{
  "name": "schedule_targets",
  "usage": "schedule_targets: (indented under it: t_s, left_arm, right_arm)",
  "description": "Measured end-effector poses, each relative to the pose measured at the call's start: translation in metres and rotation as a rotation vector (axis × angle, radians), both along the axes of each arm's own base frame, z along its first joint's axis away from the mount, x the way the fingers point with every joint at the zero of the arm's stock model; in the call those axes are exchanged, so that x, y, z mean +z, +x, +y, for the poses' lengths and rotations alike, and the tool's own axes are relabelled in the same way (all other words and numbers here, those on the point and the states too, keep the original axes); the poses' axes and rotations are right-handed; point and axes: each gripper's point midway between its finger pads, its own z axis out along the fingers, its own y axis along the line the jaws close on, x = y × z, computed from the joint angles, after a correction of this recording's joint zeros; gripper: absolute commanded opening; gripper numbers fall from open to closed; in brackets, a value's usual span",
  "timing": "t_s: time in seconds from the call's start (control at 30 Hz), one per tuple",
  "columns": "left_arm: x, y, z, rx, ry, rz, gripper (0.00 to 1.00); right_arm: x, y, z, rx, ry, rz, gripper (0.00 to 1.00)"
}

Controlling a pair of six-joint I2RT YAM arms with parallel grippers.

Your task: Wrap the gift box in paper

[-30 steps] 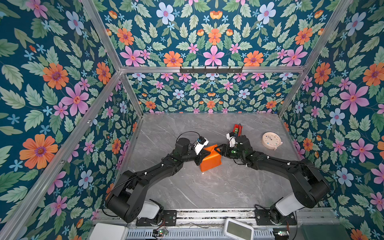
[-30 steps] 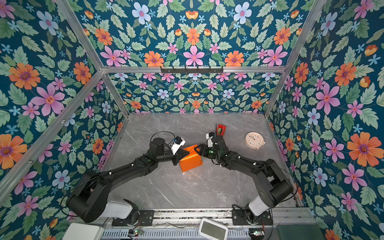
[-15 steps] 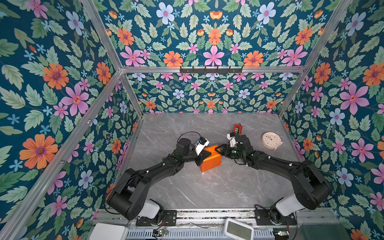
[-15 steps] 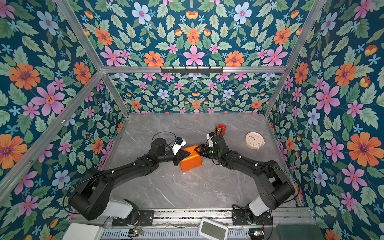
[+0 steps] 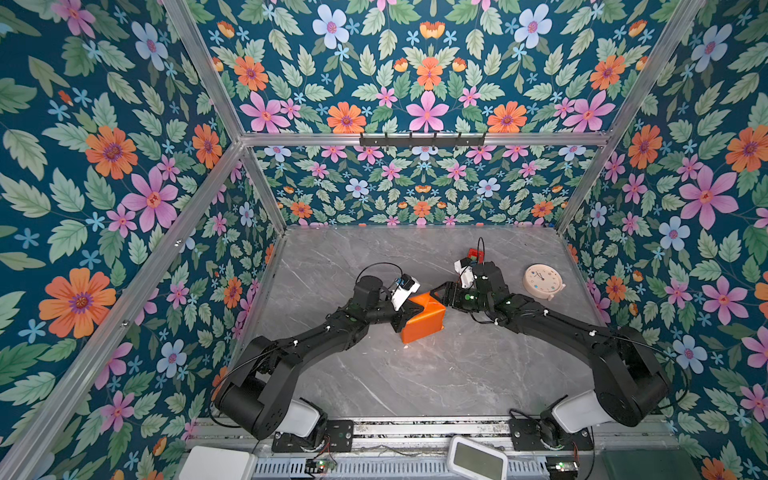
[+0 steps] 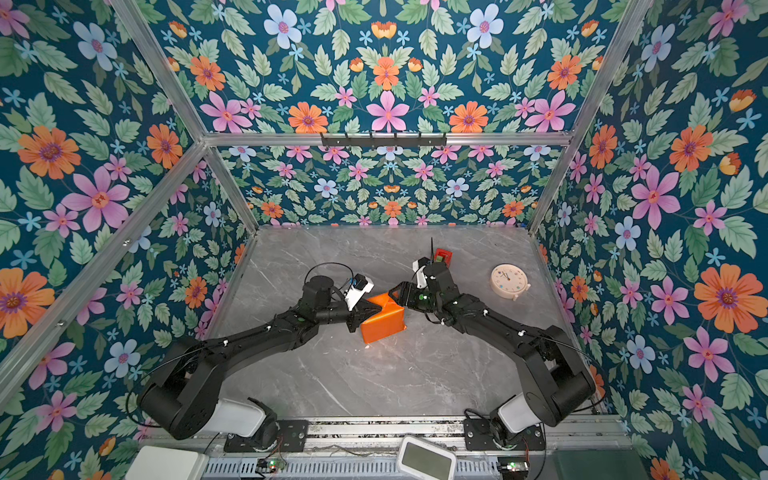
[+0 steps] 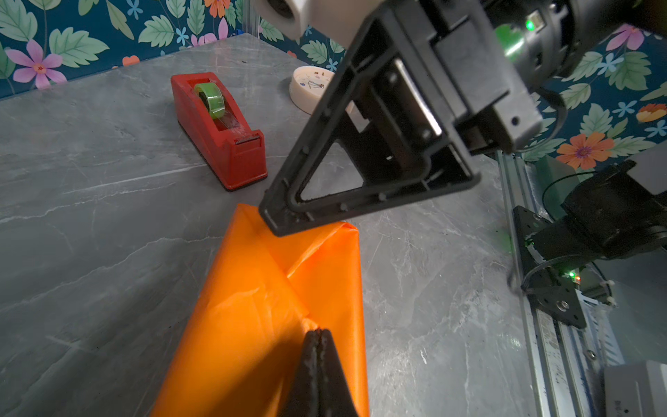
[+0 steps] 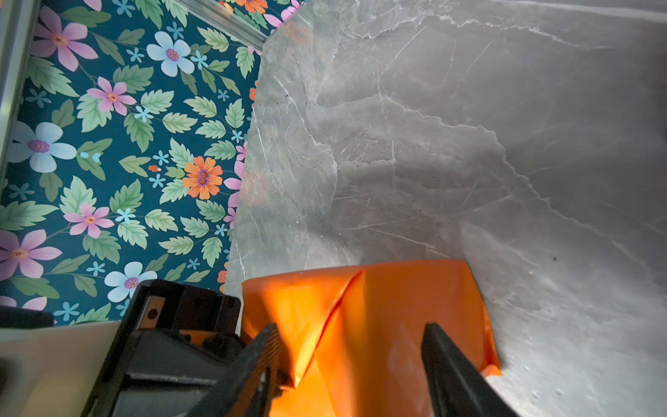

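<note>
Paper (image 7: 260, 317): thin sheet, glossy orange, smooth between sharp creases, with sheen along the folds.
Counter (image 7: 90, 216): grey marble-look slab, smooth, dull satin finish, pale veining.
Tape dispenser (image 7: 216, 144): red plastic, semi-gloss.
Tape roll (image 7: 213, 97): green core, clear shiny film.
Clock (image 5: 542, 282): cream plastic, matt.
My jaws: matt black plastic; the right pair is ribbed on an inner face.
Frame rails (image 5: 415, 139): bare brushed metal.
Walls (image 5: 124, 166): matt printed floral covering.

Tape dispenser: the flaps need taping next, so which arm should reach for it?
Right, probably: the right pincer is open, near the tape dispenser; the left pincer, shut, rests on the paper.
</note>
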Motion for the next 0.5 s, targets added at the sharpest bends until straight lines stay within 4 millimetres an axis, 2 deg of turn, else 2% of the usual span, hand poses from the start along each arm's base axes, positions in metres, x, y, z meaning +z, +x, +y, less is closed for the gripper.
schedule_targets:
  t_s: [0.13, 0.27, 0.4, 0.5]
  left_arm:
    - [0.0, 0.0, 0.0, -0.001, 0.002, 0.001, 0.02]
    - [0.0, 0.0, 0.0, -0.001, 0.006, 0.007, 0.06]
    - [0.0, 0.0, 0.0, -0.002, 0.006, 0.011, 0.17]
    - [0.002, -0.002, -0.001, -0.011, 0.0, 0.014, 0.31]
  right_arm:
    - [-0.012, 0.005, 0.009, 0.018, -0.014, 0.023, 0.65]
    - [-0.028, 0.0, 0.007, 0.02, -0.028, 0.052, 0.64]
    - [-0.031, -0.001, 0.006, 0.018, -0.013, 0.032, 0.63]
    - [-0.034, -0.001, 0.006, 0.017, -0.003, 0.02, 0.62]
